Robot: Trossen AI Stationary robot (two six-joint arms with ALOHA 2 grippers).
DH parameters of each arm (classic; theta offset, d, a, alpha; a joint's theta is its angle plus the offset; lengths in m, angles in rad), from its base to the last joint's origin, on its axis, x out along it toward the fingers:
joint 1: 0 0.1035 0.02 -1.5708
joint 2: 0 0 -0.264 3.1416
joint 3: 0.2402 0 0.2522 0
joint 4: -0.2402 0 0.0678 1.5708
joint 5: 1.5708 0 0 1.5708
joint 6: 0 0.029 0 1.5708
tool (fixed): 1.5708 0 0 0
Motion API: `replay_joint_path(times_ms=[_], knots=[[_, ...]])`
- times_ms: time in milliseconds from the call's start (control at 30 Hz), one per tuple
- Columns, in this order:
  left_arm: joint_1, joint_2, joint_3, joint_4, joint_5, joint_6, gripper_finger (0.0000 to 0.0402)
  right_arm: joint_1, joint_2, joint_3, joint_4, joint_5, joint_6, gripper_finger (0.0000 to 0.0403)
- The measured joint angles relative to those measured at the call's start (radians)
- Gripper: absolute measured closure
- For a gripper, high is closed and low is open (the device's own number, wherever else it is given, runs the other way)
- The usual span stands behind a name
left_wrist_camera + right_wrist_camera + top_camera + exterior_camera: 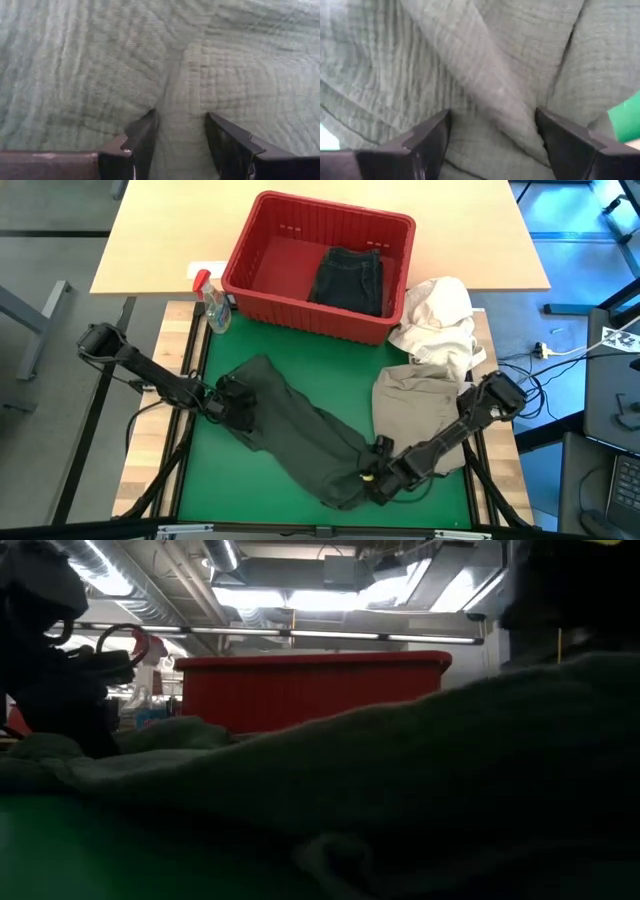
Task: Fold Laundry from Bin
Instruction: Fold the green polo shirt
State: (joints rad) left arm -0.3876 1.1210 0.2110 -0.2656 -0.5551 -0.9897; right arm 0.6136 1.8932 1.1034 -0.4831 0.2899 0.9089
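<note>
The dark crinkled garment [300,425] is limp, and each pincer, left [222,402] and right [372,472], is open over one end of it.

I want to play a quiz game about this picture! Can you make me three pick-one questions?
1. Where is the dark folded garment?
A. inside the red bin
B. on the green mat
C. on the floor

2. What colour is the bin?
A. blue
B. red
C. yellow

3. What is the left tool doing?
A. waiting above the bin
B. lifting the spray bottle
C. holding its fingers open over the long grey-green garment

Answers: 1 A, it lies within the bin's walls; 2 B, plainly red; 3 C, its fingers are open over the cloth.
</note>
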Motion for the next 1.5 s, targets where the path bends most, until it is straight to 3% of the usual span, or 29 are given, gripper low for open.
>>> replay_joint_path(times_ms=[200, 367, 667, 833, 1067, 1233, 1367, 1500], knots=[[-0.066, -0.002, 0.010, -0.031, -0.018, -0.047, 0.0233, 0.090, 0.004, 0.007, 0.009, 0.058, 0.086, 0.0111], [-0.067, -0.016, 0.096, -0.055, 0.028, 0.084, 0.0233, 0.102, 0.010, 0.117, -0.009, 0.077, -0.015, 0.0111], [-0.068, -0.031, 0.335, -0.072, 0.027, 0.319, 0.0233, -0.027, 0.007, 0.291, -0.132, 0.137, -0.306, 0.0111], [-0.053, -0.025, 0.307, -0.090, -0.123, 0.286, 0.0233, -0.138, 0.007, 0.249, -0.065, 0.100, -0.360, 0.0111], [0.118, 0.033, 0.154, 0.043, -0.084, 0.240, 0.0233, -0.227, 0.007, 0.094, 0.011, -0.013, -0.268, 0.0111], [0.314, 0.058, 0.092, 0.045, -0.138, 0.286, 0.0233, -0.216, 0.005, -0.019, 0.209, -0.076, -0.158, 0.0111], [0.449, 0.065, 0.089, 0.171, -0.138, 0.556, 0.0233, -0.178, 0.003, -0.066, 0.332, -0.052, -0.098, 0.0111], [0.558, 0.065, 0.089, 0.404, 0.014, 0.900, 0.0233, -0.165, 0.006, -0.070, 0.400, 0.012, -0.112, 0.0111]])
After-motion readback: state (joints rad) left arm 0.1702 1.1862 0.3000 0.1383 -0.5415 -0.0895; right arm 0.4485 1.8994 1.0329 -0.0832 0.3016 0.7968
